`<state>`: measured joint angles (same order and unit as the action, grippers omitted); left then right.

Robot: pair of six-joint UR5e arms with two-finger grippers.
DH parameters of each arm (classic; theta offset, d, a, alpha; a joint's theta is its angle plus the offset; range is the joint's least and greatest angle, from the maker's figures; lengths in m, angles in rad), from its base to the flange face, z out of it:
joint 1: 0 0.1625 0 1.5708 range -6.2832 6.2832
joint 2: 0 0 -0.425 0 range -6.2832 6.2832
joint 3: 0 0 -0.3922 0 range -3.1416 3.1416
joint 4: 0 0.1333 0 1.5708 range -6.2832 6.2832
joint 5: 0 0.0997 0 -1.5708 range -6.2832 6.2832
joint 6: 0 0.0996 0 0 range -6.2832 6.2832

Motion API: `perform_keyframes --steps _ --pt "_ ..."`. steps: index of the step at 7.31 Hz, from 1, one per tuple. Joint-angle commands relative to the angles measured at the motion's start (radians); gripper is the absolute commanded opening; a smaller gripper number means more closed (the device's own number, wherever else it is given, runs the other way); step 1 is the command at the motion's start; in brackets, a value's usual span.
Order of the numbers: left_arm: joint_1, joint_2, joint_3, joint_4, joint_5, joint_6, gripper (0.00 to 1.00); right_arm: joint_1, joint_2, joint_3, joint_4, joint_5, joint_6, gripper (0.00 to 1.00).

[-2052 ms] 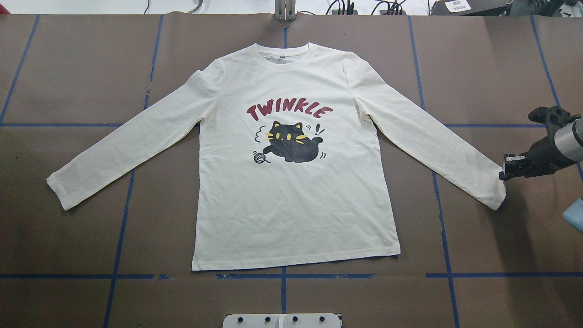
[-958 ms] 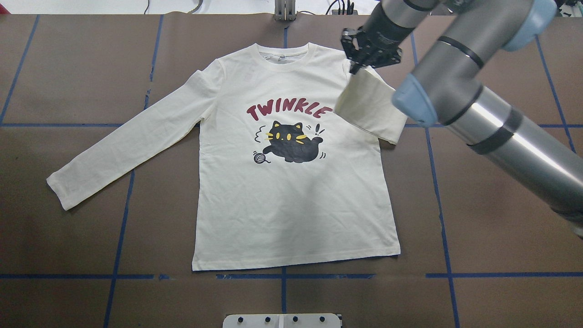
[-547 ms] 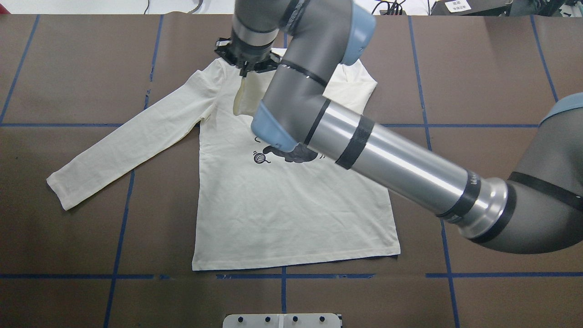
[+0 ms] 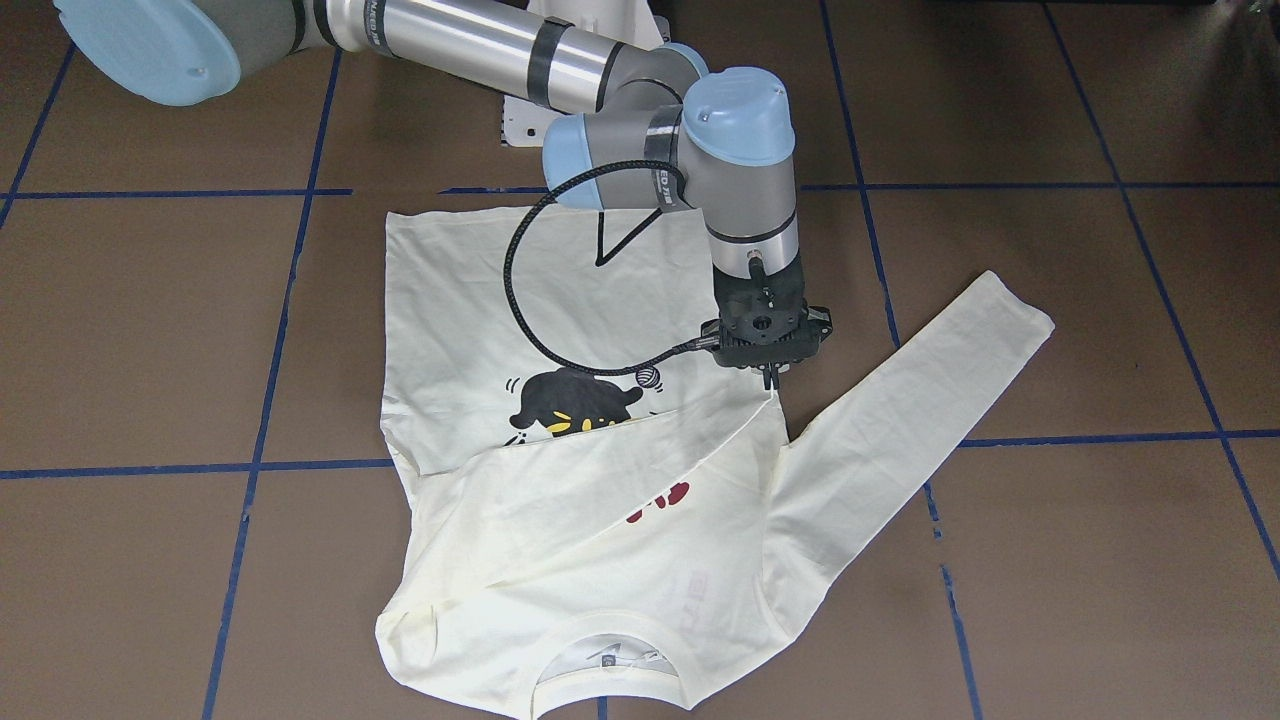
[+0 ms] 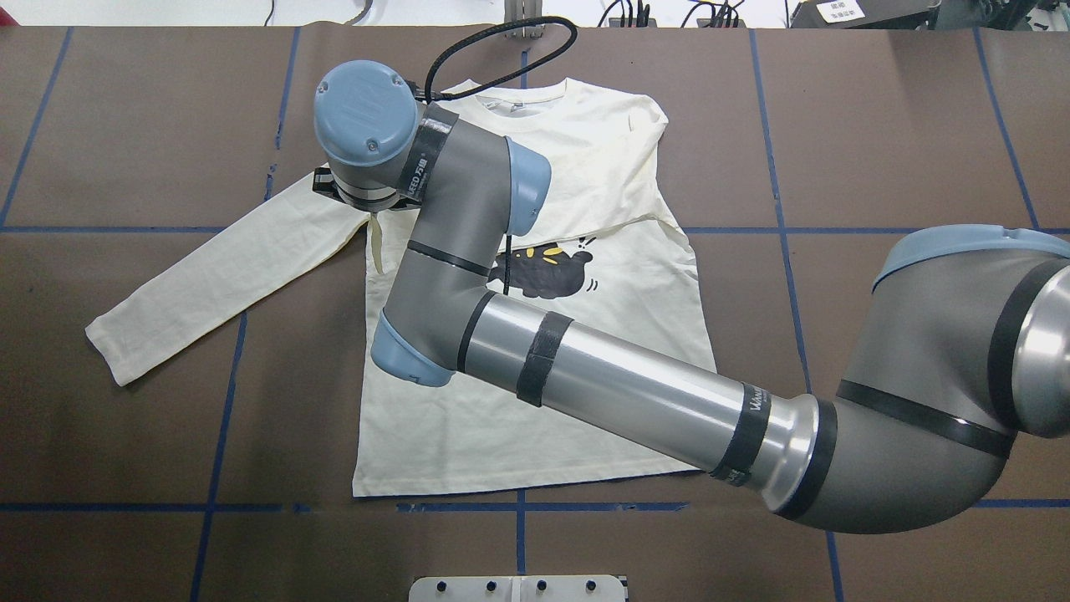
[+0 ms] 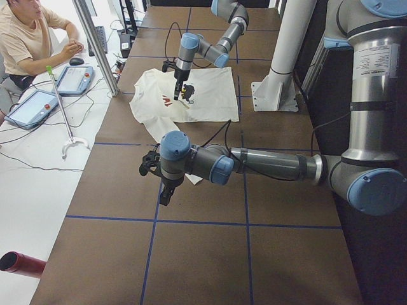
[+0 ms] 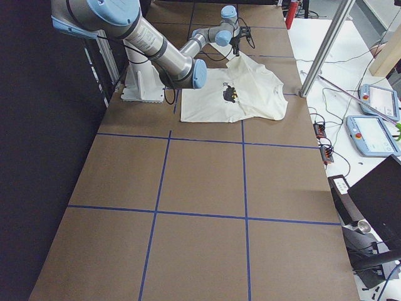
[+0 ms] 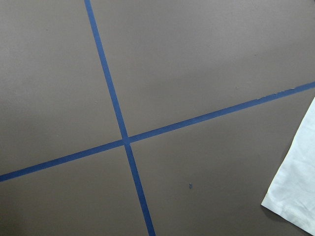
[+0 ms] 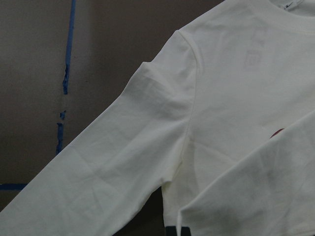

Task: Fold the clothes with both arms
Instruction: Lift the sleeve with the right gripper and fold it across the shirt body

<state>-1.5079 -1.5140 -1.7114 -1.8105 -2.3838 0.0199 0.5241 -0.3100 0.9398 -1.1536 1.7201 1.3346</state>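
Since half a second ago the right gripper point(image 4: 772, 380) has swung from beside the collar to the shirt's left armpit, drawing the right sleeve point(image 4: 600, 485) diagonally over the print. Nearest in the left side view, the left gripper point(image 6: 164, 189) hovers by the left sleeve point(image 5: 217, 276); I cannot tell whether it is parted or closed. Farther off, the shirt point(image 5: 535, 418) lies print-up on the table point(image 5: 878, 125), and the right gripper is clamped on the cuff. Released from this height, the cuff could flop back or bunch.

The brown table point(image 5: 125, 125) is crossed by blue tape lines point(image 5: 125, 507). Two tablets point(image 6: 73, 79) are laid near a seated person point(image 6: 28, 35).
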Motion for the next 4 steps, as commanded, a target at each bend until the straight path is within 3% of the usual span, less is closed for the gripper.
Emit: perform_keyframes --steps 1,2,3,4 --pt "0.002 0.000 0.001 -0.001 0.000 0.000 1.00 -0.004 0.070 -0.169 0.086 -0.052 0.003 0.24" --pt "0.003 0.000 0.003 -0.001 -0.002 0.000 1.00 -0.004 0.075 -0.180 0.097 -0.068 0.005 0.59" --pt "0.021 -0.002 0.004 0.000 -0.003 -0.017 1.00 -0.004 0.095 -0.181 0.097 -0.068 0.020 0.87" --pt "0.085 -0.002 0.010 -0.047 -0.024 -0.067 1.00 0.000 0.106 -0.152 0.095 -0.063 0.078 0.91"
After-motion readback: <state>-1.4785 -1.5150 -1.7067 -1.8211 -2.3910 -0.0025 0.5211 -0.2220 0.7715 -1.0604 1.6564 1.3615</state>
